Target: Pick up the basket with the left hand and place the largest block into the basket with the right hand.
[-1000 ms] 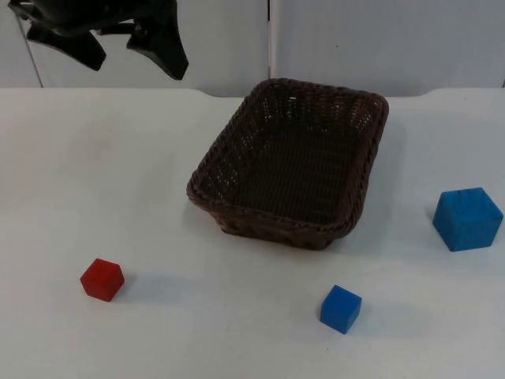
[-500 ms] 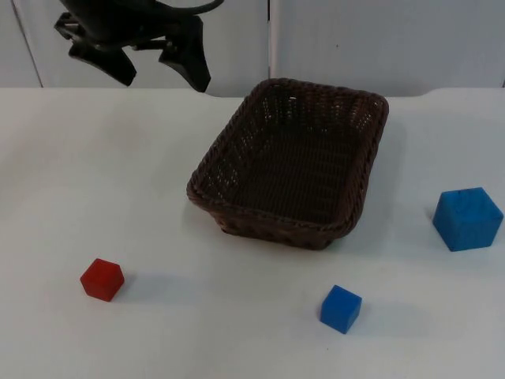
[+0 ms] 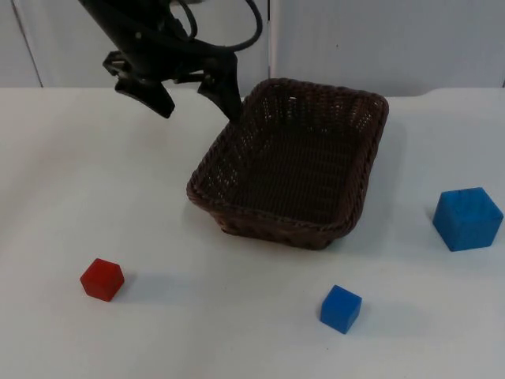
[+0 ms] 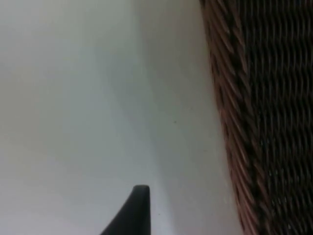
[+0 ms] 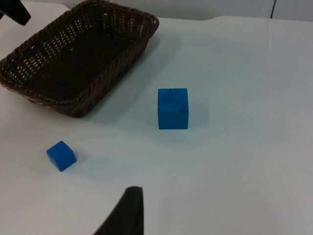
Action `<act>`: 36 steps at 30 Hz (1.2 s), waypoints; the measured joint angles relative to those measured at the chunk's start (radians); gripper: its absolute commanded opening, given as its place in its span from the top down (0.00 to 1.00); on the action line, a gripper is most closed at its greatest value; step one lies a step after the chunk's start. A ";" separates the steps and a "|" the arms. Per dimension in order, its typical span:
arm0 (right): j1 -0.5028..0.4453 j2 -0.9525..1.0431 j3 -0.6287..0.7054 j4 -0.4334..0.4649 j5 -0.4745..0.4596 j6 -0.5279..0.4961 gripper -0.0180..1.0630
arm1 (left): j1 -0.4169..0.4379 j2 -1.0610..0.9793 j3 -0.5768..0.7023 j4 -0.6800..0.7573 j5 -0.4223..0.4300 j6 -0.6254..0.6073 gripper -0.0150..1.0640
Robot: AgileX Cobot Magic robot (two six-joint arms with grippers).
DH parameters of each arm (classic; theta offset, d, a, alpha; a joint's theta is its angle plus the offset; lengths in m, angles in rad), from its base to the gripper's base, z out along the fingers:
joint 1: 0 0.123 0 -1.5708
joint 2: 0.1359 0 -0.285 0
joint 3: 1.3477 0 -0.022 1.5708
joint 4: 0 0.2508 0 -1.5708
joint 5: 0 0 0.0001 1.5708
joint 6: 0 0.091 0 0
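Left gripper [image 3: 197, 93] hangs with fingers spread at the basket's [image 3: 293, 163] ten o'clock corner, one finger almost at the rim, nothing held. Nearest, a small blue block [image 3: 341, 308] sits at the basket's five o'clock, a red block [image 3: 102, 279] at eight. Farther back, the big blue block [image 3: 467, 219] stands at three o'clock, well apart. Dark woven wicker: likely light, fairly stiff; pinch the rim wall.

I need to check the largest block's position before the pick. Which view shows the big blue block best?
The right wrist view: the big blue block stands whole and central on the table, apart from the basket. The top view shows it near the picture's right edge. The left wrist view takes in the basket's wall.
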 measured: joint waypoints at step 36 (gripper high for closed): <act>0.000 0.000 0.000 0.003 0.000 0.000 0.01 | -0.031 0.149 -0.020 -0.030 0.006 0.002 0.71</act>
